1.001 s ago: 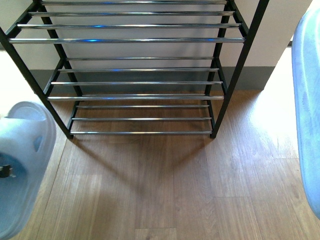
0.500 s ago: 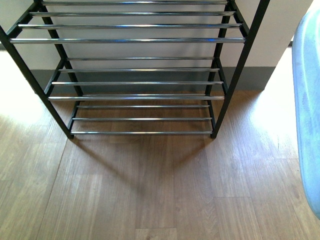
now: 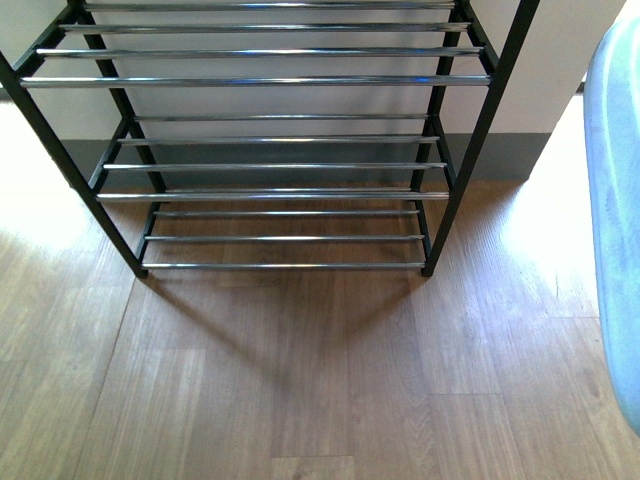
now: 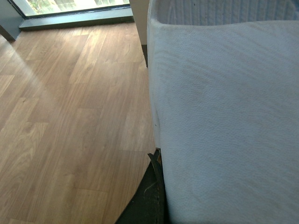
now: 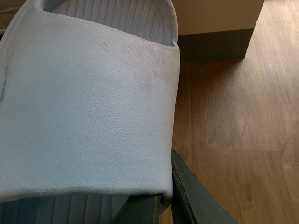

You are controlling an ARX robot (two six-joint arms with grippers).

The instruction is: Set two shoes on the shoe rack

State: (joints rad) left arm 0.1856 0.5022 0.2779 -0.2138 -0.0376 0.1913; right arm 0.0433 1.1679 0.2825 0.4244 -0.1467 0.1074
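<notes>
The shoe rack [image 3: 270, 165], black frame with chrome rod shelves, stands straight ahead on the wooden floor; its shelves hold nothing. A pale blue slide [image 3: 612, 220] fills the right edge of the front view, held up off the floor. In the right wrist view that slide [image 5: 88, 102] fills the left half, with my right gripper [image 5: 161, 198] shut on its edge. The left wrist view shows a second pale blue slide [image 4: 224, 121] up close, and my left gripper [image 4: 158, 186] is shut on its side. Neither arm shows in the front view.
Wooden plank floor [image 3: 300, 380] lies in front of the rack. A pale wall with a dark skirting board [image 3: 500, 155] runs behind it. A window sill strip [image 4: 74, 18] lies far across the floor in the left wrist view.
The pale blue slide that filled the lower left of the front view a second ago has left that view. The slide at the right edge has hardly moved.
</notes>
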